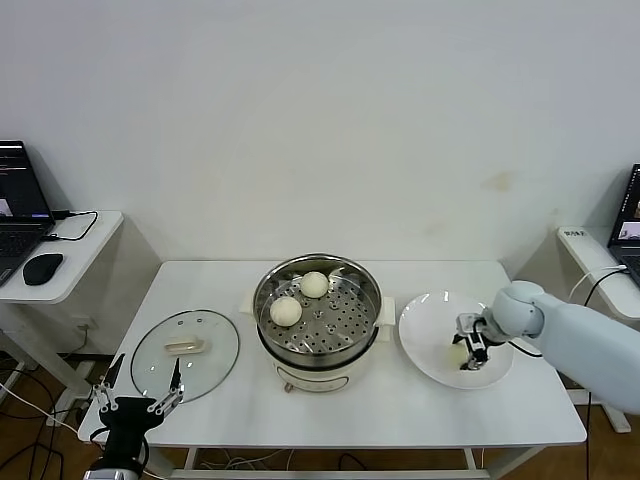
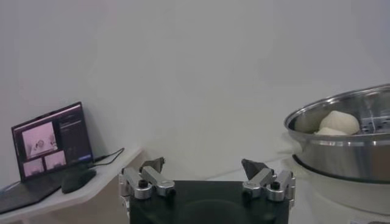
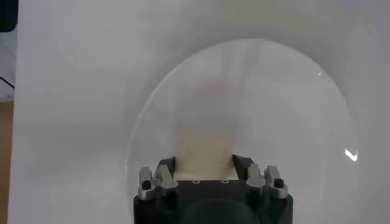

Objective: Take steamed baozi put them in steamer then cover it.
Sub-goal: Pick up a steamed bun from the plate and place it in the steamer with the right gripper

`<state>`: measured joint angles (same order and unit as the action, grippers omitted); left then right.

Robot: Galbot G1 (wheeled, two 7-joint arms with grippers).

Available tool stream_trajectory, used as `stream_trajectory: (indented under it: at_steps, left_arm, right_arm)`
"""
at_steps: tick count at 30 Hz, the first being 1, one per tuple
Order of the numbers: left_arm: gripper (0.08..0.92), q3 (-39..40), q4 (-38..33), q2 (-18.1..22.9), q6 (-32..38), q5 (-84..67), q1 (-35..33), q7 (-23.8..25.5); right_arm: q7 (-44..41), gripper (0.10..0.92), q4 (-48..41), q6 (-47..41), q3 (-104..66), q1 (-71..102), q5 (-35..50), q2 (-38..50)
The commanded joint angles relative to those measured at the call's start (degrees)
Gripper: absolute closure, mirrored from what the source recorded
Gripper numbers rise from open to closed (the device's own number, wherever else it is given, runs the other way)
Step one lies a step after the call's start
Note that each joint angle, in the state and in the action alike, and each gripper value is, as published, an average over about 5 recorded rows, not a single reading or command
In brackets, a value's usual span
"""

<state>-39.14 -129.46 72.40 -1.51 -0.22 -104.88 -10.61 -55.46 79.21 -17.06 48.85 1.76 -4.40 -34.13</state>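
Note:
The steel steamer [image 1: 366,322] stands mid-table on its white base, with two cream-white baozi [image 1: 314,284] [image 1: 286,311] on its perforated tray. A third baozi [image 1: 456,353] lies on the white plate [image 1: 430,318] to the right. My right gripper [image 1: 468,351] is down on the plate with its fingers closed against both sides of this baozi [image 3: 204,149]; the right wrist view shows that gripper [image 3: 204,162]. No fourth baozi shows. The glass cover [image 1: 215,345] lies flat at the left. My left gripper [image 1: 140,392] is open and empty at the table's front left corner.
A side table with a laptop [image 1: 18,205] and mouse [image 1: 42,268] stands at the far left, and another laptop [image 1: 630,215] at the far right. The left wrist view shows the left gripper [image 2: 203,164] and the steamer's rim [image 2: 341,143] with the two buns inside.

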Motion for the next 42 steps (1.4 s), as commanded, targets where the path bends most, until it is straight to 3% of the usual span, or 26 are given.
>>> stream_trajectory:
  at_steps: [1,12,23,31,42]
  left_arm:
    - [0.177,-0.05,-0.08,-0.12,0.01,0.00,-0.02,0.00]
    - [0.177,0.07,-0.57,-0.76,-0.14,-0.20,0.64,0.08]
    - [0.177,-0.58,-1.28,-0.63,-0.12,-0.62,0.61,0.07]
    - [0.177,-1.51,-1.60,0.06,-0.08,-0.80,0.55,0.02]
    - [0.177,-2.35,-1.95,0.95,-0.13,-0.96,0.84,0.02]
  right_arm:
    - [-0.85,0.423,1.75,-0.04,1.79,-6.57,2.81,1.28]
    - [-2.88,0.423,5.06,-0.36,8.08,-24.30,11.20,1.50]
    - [-2.19,0.423,7.58,-1.65,16.61,-40.66,18.21,-10.22]
    - [1.29,0.423,8.30,-0.49,20.16,-39.17,21.67,-21.10]
    - [-0.99,0.423,5.15,8.11,23.32,-34.59,17.59,-31.29]
